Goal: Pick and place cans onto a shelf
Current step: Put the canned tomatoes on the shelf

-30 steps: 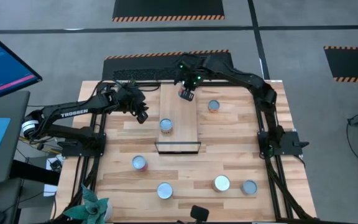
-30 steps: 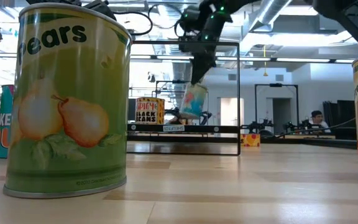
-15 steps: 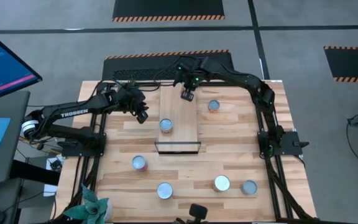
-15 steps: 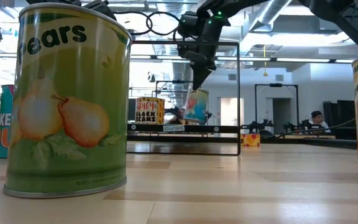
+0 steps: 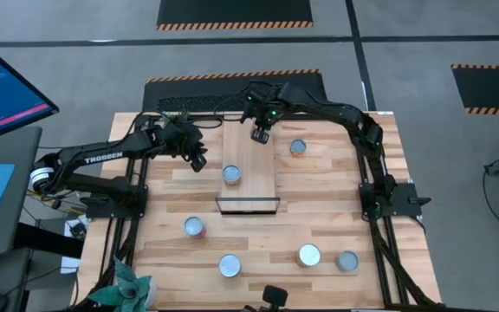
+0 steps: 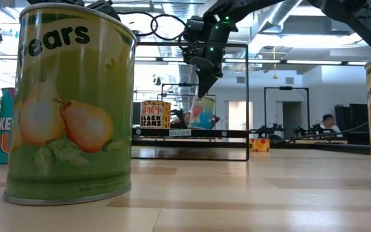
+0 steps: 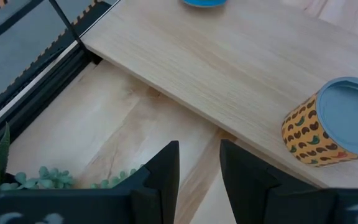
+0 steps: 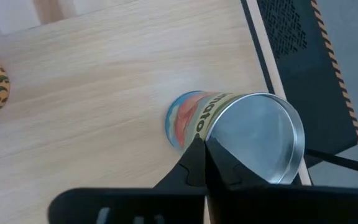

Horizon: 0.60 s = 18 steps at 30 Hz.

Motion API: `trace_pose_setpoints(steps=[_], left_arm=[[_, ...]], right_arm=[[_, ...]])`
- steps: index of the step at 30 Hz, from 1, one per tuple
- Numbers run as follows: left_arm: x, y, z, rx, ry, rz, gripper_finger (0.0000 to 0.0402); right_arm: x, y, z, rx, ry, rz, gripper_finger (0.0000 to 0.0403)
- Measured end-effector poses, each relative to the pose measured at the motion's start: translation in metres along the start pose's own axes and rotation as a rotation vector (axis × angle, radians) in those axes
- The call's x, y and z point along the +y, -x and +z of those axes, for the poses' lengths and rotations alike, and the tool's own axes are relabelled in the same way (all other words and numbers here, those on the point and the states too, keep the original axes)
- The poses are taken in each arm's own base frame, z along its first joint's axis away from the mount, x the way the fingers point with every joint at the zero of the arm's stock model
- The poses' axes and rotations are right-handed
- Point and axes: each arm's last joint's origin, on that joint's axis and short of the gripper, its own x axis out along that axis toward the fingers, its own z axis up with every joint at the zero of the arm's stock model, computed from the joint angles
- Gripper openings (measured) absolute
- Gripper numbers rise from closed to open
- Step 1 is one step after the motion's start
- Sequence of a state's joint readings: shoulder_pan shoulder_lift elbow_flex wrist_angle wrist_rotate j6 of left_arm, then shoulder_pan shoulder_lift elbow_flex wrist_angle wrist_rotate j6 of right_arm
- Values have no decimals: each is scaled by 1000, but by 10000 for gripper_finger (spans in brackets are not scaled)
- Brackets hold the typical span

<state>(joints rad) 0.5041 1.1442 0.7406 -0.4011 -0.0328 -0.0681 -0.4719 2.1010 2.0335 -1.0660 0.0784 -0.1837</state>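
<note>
My right gripper (image 5: pixel 261 133) hangs over the far end of the shelf (image 5: pixel 251 165), a light-wood board with a black frame (image 5: pixel 248 205) at its near end. It is shut on a can with a blue and red label (image 8: pixel 191 118). That can is tilted, and its bottom is at the board or just above it (image 6: pixel 202 113). A second can (image 5: pixel 231 174), with a spotted yellow label (image 7: pixel 319 134), stands upright on the shelf. My left gripper (image 5: pixel 197 159) waits open beside the shelf's left edge, its fingers (image 7: pixel 166 171) around nothing. My right gripper pinches the can's top rim (image 8: pixel 212 132) between its two fingers, one over the silver lid and one down the labelled side. The fingers (image 6: pixel 205 87) slant down from above. The can hangs tilted below them; I cannot tell whether its bottom touches the shelf.
One can (image 5: pixel 298 148) stands on the table right of the shelf, and several more (image 5: pixel 195 227) (image 5: pixel 230 265) (image 5: pixel 308 256) stand near the front edge. A pears can (image 6: pixel 69 103) fills the low view's left. A green plant (image 5: pixel 128 286) sits at the front left corner.
My right gripper has sunk a little toward the shelf with the can, which hangs lower than before, still tilted.
</note>
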Motion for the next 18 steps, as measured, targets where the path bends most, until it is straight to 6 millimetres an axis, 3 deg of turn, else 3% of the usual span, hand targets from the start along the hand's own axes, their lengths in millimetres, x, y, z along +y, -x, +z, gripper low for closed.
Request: trace_pose_setpoints(steps=[13, 18], left_arm=[[0, 0, 0, 0, 0, 0, 103], [0, 0, 0, 0, 0, 0, 103]], right_arm=[[2, 0, 1, -2, 12, 0, 116], [0, 23, 10, -46, 5, -7, 140]])
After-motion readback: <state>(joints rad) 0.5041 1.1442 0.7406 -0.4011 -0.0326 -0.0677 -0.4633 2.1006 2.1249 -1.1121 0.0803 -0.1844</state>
